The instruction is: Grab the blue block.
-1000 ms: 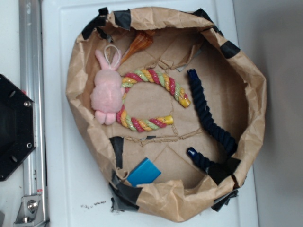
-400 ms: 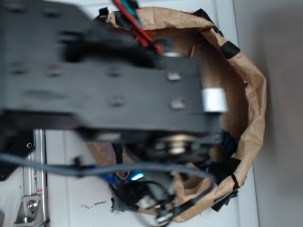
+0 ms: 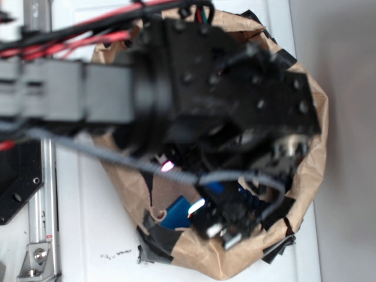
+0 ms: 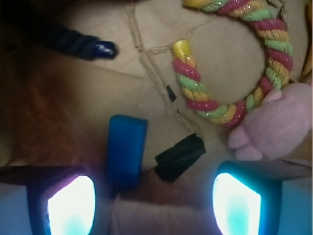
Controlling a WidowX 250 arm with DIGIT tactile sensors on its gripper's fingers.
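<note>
Gripper (image 4: pixel 154 205) spread wide, empty, above blue block (image 4: pixel 126 151); block sits off-centre toward 1 finger (image 4: pixel 68 203); descent risks nudging it, or snagging black tape (image 4: pixel 180 156) just beside.

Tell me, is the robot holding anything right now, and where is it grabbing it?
Nothing is held. The end effector is open, and the blue block lies on the paper between the fingers, nearer to one of them.

One blue block (image 4: pixel 126 151), one striped rope ring (image 4: pixel 234 58), one navy rope (image 4: pixel 73 43), one pink plush bunny (image 4: pixel 276 122), all in one paper bag (image 3: pixel 311 158)
</note>
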